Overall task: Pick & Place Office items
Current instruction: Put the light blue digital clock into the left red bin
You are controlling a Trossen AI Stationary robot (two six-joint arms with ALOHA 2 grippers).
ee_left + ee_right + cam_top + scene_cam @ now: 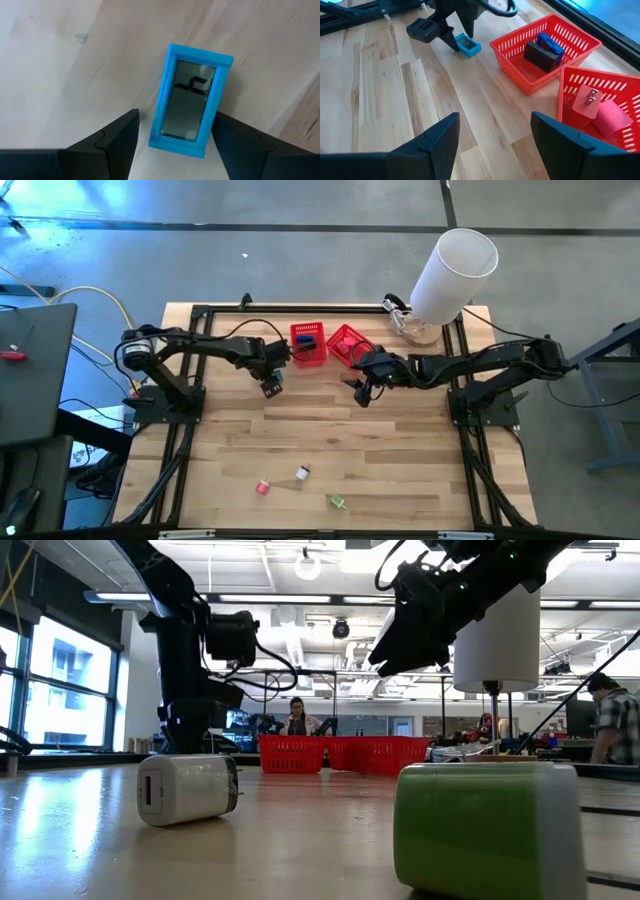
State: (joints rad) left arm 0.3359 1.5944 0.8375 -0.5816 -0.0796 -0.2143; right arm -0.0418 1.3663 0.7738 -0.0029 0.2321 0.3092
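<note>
Left end effector [170, 137] hangs open, empty, fingers straddling the blue digital clock [190, 100] lying flat on the worktop [400, 440] beside the left red basket [308, 345]. Clock looks rigid, light, smooth plastic; grip its long side edges. Right end effector [492, 137] open, empty, near the baskets.

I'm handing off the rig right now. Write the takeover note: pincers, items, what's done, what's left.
Left pincer: open, straddling the blue-framed item lying on the table beside the left basket; not gripped.
Right pincer: open, empty, hovering near the right basket.
Done: a black item and a blue item in the left basket; a pink block and a pinkish-red plug in the right.
Left: the blue-framed item, plus the red-white item, the whitish item and the green item at the table's near edge.
</note>
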